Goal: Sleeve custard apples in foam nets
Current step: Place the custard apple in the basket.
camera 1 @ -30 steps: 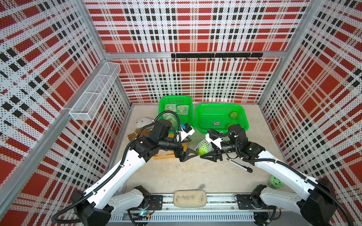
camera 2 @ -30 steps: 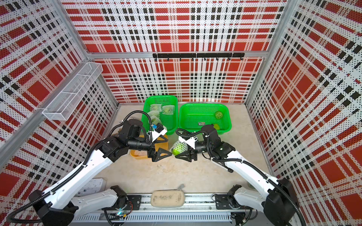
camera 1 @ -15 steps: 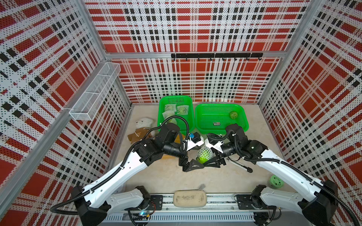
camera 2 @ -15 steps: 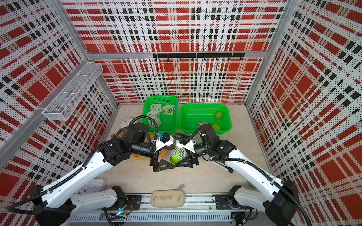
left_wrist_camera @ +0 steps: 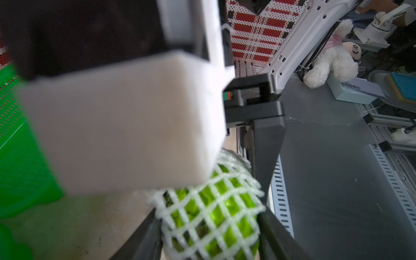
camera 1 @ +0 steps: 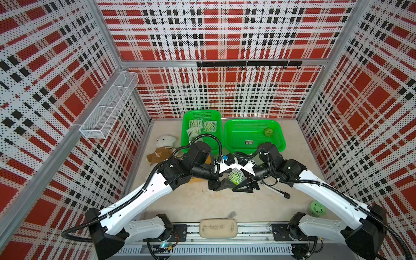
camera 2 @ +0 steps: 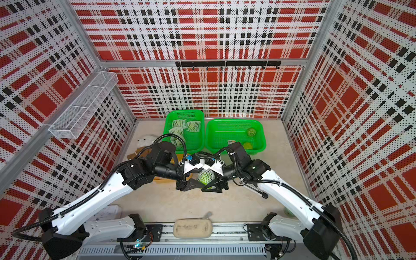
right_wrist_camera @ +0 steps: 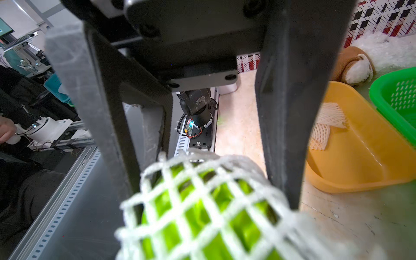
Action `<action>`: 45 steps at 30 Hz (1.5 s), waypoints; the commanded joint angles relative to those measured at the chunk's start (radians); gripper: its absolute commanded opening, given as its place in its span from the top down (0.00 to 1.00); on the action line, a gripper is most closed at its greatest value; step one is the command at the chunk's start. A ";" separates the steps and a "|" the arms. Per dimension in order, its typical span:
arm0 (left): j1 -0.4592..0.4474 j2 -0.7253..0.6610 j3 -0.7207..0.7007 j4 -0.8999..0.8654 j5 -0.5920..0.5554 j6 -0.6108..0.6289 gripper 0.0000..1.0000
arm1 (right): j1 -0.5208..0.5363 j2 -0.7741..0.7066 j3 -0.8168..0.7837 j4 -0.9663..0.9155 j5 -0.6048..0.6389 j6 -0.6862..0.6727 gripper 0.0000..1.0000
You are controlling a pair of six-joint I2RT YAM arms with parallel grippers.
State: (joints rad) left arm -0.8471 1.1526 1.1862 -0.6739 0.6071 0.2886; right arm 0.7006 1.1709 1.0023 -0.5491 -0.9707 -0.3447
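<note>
The right gripper (camera 1: 238, 180) clamps a fruit (camera 1: 235, 176) wrapped in a net (right_wrist_camera: 227, 162) and holds it above the table (camera 1: 198, 207) at the centre of both top views. The left gripper (left_wrist_camera: 207, 211) meets it head-on, its fingers (right_wrist_camera: 290, 135) closed against either side of the same netted fruit, so both grip it at once. Beside the left arm, mostly hidden under it in the top views, an orange tray (right_wrist_camera: 360, 157) holds spare nets (right_wrist_camera: 326, 121). Above centre, two green baskets stand side by side. The left basket (camera 1: 200, 113) holds netted fruits (camera 1: 209, 126), and the right basket (camera 1: 252, 122) holds two bare fruits (camera 2: 250, 131). A bear (camera 1: 165, 141) lies at the left and a pouch (camera 1: 218, 228) at the bottom middle.
</note>
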 commanded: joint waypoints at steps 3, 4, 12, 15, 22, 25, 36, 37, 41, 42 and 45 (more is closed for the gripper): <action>0.049 0.010 -0.012 0.072 -0.034 -0.065 0.56 | -0.036 -0.013 -0.006 0.101 0.031 0.047 0.18; 0.066 0.010 -0.018 0.085 -0.036 -0.077 0.57 | -0.050 -0.016 -0.015 0.103 0.030 0.057 0.05; 0.185 0.075 -0.027 0.186 -0.197 -0.168 0.60 | -0.196 -0.101 -0.112 0.196 0.114 0.173 0.00; 0.245 0.157 -0.010 0.226 -0.383 -0.230 0.58 | -0.242 -0.135 -0.131 0.241 0.333 0.246 0.00; 0.349 0.390 0.078 0.314 -0.688 -0.289 0.61 | -0.333 -0.065 -0.065 0.205 0.504 0.345 0.00; 0.381 0.510 0.148 0.361 -0.714 -0.273 0.63 | -0.370 -0.037 -0.048 0.199 0.523 0.371 0.00; 0.355 0.913 0.515 0.292 -0.901 -0.204 0.65 | -0.479 0.160 0.109 0.155 0.707 0.460 0.00; 0.346 0.935 0.533 0.281 -0.933 -0.205 0.64 | -0.484 0.205 0.156 0.121 0.739 0.465 0.00; 0.341 1.012 0.599 0.212 -0.962 -0.250 0.62 | -0.486 0.353 0.271 0.074 0.866 0.473 0.00; 0.343 1.028 0.607 0.202 -0.967 -0.256 0.62 | -0.488 0.388 0.294 0.071 0.897 0.476 0.00; 0.353 1.072 0.632 0.189 -0.967 -0.278 0.60 | -0.496 0.496 0.366 0.070 0.988 0.484 0.00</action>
State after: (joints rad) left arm -0.5037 2.1906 1.7798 -0.4400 -0.3222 0.0486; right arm 0.2150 1.5993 1.3106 -0.4580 -0.1223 0.1223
